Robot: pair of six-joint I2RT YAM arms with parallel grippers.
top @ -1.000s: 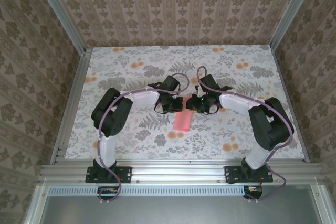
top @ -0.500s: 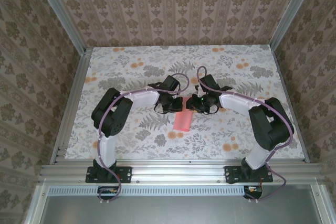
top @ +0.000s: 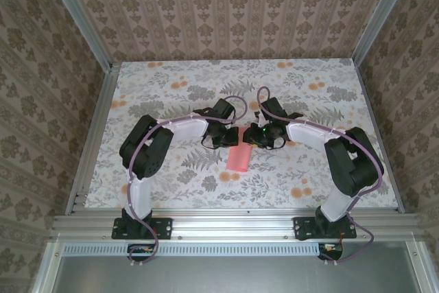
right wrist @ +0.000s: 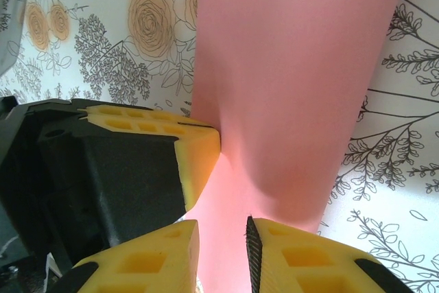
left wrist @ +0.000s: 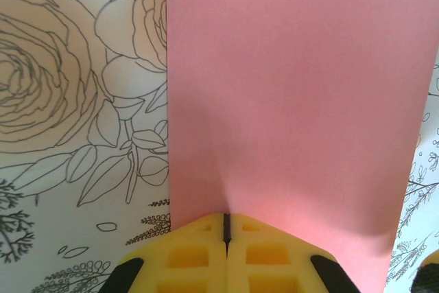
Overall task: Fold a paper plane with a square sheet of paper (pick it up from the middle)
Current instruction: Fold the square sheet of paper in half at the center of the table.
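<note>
A: Where's the salmon-pink paper sheet [top: 239, 159]?
B: Mid-worktop [top: 309, 87], a narrow rectangle. One end is pinched in the left fingers [left wrist: 192, 259]; the right fingers [right wrist: 295, 259] are narrowly apart, straddling it.

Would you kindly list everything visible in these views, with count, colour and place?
square sheet of paper: one, salmon pink, table centre, between the grippers
table: one, white with floral print, beneath everything
walls: three, beige patterned wallpaper, around the table
frame: one, silver metal, along the table edges
left arm: one, black and white, base near left
right arm: one, black and white, base near right
left gripper: one, yellow fingers, shut on the sheet's edge
right gripper: one, yellow fingers, slightly apart at the sheet
</note>
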